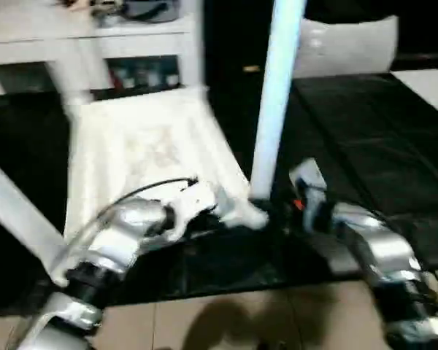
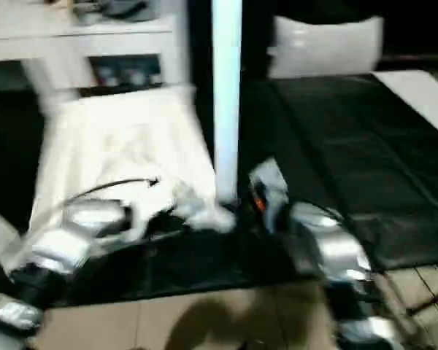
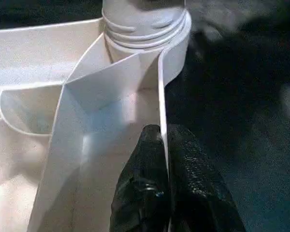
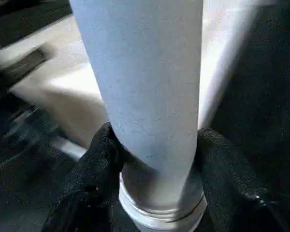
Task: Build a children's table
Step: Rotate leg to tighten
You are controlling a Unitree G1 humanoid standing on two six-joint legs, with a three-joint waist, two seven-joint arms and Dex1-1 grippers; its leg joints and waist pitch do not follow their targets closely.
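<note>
- White plastic fills the middle of the left eye view: the table top lies upside down on the black-covered work surface, ribbed underside up. One leg stands upright at its near right corner; three more legs stick out at the far left, far right and near left. The left gripper reaches the top's near edge, and the right gripper sits at the foot of the upright leg. A white cabinet stands behind.
- Right eye view: same layout, with the upright leg rising from the top's near right corner and the silver right forearm coming in beside it.
- Left wrist view: the left gripper's black fingers are pinched closed on the thin side wall of the top, one finger each side, close to the corner socket with the leg's ringed base in it.
- Right wrist view: the right gripper's fingers clasp the upright leg just above its ringed base, touching it on both sides.
</note>
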